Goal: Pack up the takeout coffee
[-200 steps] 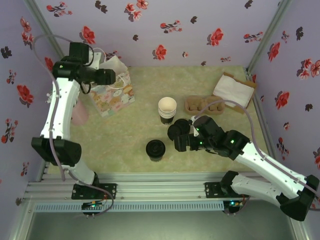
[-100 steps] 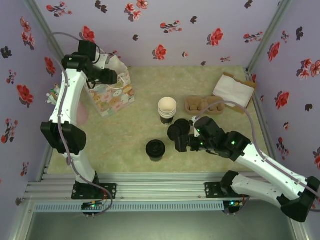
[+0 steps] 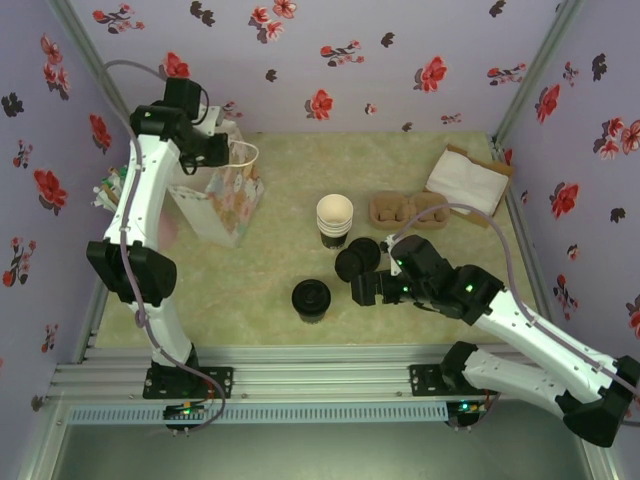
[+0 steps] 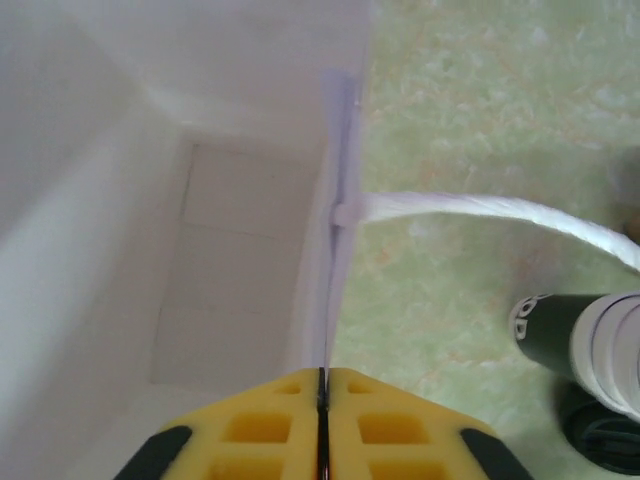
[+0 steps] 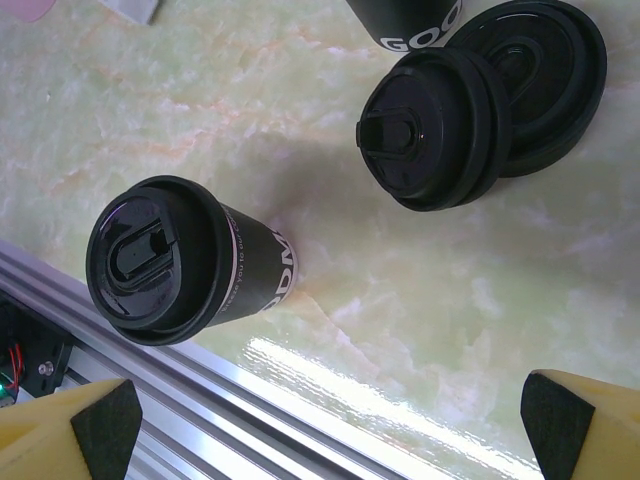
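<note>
**A:** The left pincer (image 4: pixel 322 385) just snapped fully shut on the rim of the paper bag (image 3: pixel 228 200), up in the far-left corner of the table (image 3: pixel 400 170). The bag got tugged more upright too.

**B:** Nice, so there's somewhere to pack into. Where's the takeout coffee (image 3: pixel 311 299)?

**A:** Hasn't budged, it's mid-table by the near edge. The right pincer (image 3: pixel 364 288) hangs just beside it, spread wide, holding nothing.

White letters "GOO" can be read on the side of a dark cup (image 5: pixel 405 18). Partly visible white letters, "ODM", are printed on the takeout coffee (image 5: pixel 185 262).
</note>
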Controlling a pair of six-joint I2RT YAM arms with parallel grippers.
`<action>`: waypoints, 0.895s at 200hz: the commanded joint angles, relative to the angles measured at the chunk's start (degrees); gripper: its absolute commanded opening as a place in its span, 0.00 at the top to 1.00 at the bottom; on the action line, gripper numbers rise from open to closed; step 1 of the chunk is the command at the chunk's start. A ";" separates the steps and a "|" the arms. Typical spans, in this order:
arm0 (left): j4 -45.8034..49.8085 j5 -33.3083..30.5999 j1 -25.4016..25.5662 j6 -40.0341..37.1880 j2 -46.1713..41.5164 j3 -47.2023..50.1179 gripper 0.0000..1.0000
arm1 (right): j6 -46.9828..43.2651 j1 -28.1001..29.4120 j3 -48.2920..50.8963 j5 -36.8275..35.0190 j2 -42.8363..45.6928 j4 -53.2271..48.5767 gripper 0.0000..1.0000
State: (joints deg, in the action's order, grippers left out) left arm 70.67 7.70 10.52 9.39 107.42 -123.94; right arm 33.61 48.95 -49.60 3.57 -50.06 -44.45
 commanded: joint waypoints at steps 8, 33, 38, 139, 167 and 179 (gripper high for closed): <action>3.73 -1.35 1.90 11.95 -1.03 -1.36 0.99 | 0.63 -0.51 0.74 -0.76 0.96 1.03 0.01; 5.20 -7.89 6.50 21.55 -2.06 -1.42 1.00 | 0.67 -0.56 0.91 -0.63 1.05 1.23 0.01; 5.62 -9.83 7.85 23.31 -2.21 -1.50 1.00 | 0.66 -0.59 0.91 -0.59 1.16 1.25 0.01; 11.37 -23.76 22.62 52.40 -4.08 -1.76 1.00 | 0.91 -0.77 2.43 -1.11 3.72 0.76 0.01; 11.97 -24.76 23.79 55.08 -2.77 -1.30 1.00 | 0.77 -0.70 2.85 -1.08 4.03 0.82 0.01; 12.26 -24.89 24.14 55.73 -2.02 -1.55 1.00 | 0.57 -0.73 2.96 -0.98 4.08 0.70 0.01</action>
State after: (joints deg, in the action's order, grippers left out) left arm 80.42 -13.89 34.02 60.12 104.77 -124.99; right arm 33.63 48.62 -47.46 3.55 -46.81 -44.27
